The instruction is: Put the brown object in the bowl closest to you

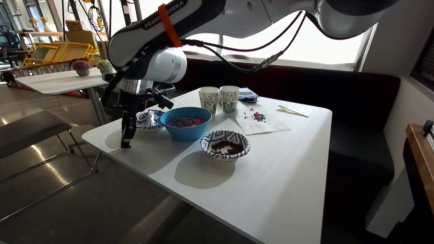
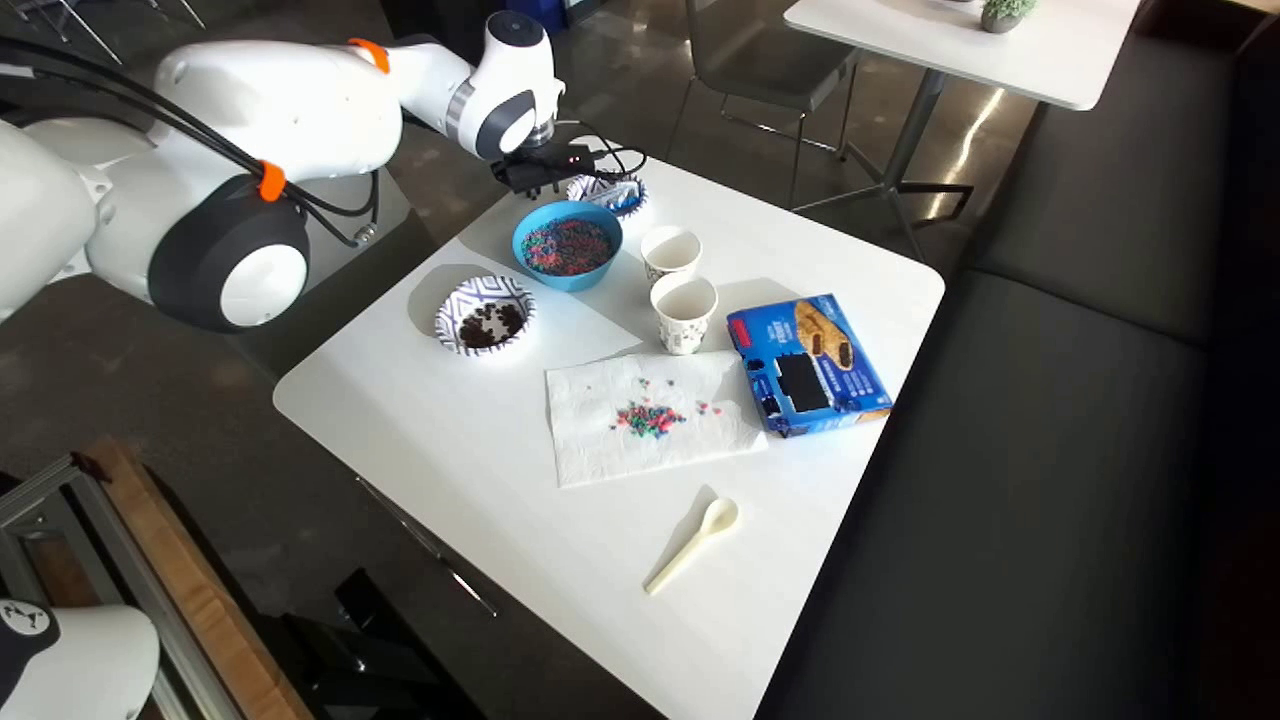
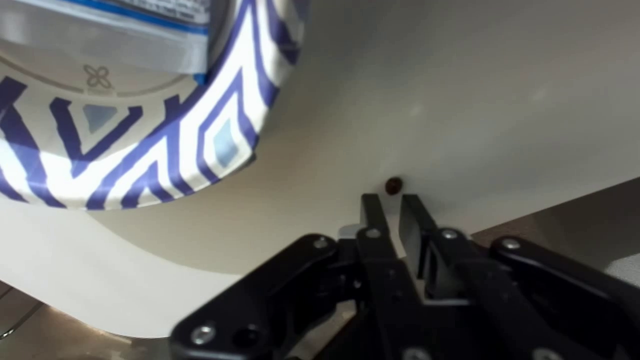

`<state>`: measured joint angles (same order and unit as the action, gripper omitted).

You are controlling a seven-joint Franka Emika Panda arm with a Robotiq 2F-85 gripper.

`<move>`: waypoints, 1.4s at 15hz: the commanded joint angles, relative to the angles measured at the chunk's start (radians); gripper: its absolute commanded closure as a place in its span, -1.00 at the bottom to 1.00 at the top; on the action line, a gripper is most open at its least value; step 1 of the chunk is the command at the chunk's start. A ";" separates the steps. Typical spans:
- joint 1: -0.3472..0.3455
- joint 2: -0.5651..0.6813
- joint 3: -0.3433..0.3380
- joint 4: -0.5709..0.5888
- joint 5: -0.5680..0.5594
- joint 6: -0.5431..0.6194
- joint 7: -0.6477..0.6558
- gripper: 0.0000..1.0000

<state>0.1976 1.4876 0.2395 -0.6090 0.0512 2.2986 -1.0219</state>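
White surface [image 1: 278,176], partly shaded. End effector [image 3: 391,199] low near its edge, fingers [image 3: 372,215] narrowly parted; brown bead [image 3: 394,185] on the surface just off the tips, contact unclear. Outward from there: patterned bowl [image 3: 165,165] with packet [image 3: 115,35]; blue bowl [image 1: 185,133] of coloured beads [image 1: 186,122]; second patterned bowl [image 1: 225,135] of brown beads [image 1: 234,148]; two cups [image 1: 229,100]; napkin [image 2: 640,462] strewn with loose beads [image 2: 650,420]; box [image 2: 808,366]; spoon [image 2: 716,518].

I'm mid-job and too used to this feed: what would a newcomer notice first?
Probably the big white robot arm reaching over the table, then the blue bowl of multicolored bits in both exterior views. In the wrist view, a patterned bowl dominates the upper left, and one small brown object on the table stands out, appearing just past the tips of the claw.
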 commanded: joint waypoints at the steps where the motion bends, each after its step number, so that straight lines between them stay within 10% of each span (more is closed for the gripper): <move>1: -0.002 0.000 0.001 -0.014 0.017 0.008 -0.015 0.64; 21: 0.006 0.000 -0.019 -0.017 0.005 -0.014 0.013 0.65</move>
<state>0.1977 1.4874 0.2342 -0.6162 0.0512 2.2984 -1.0206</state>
